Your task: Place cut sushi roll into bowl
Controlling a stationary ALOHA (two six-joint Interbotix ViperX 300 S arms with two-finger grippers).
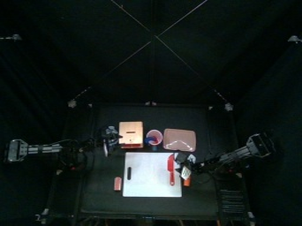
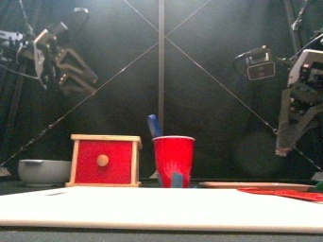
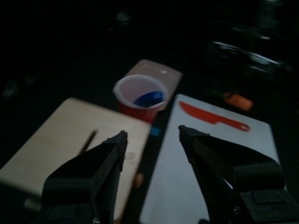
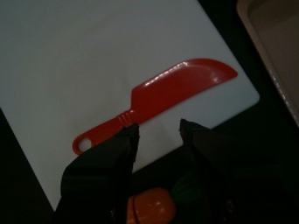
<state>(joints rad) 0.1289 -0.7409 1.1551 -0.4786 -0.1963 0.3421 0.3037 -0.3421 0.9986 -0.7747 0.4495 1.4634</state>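
my left tool (image 3: 152,134) hangs spread and empty near the red cup (image 3: 142,90), and my right tool (image 4: 158,127) is slightly parted over the knife (image 4: 163,92). i can't find the sushi pieces, so i'd guess they're in the bowl (image 2: 44,171); next i should check. only the front view shows that bowl clearly, left of the orange box (image 2: 105,159)
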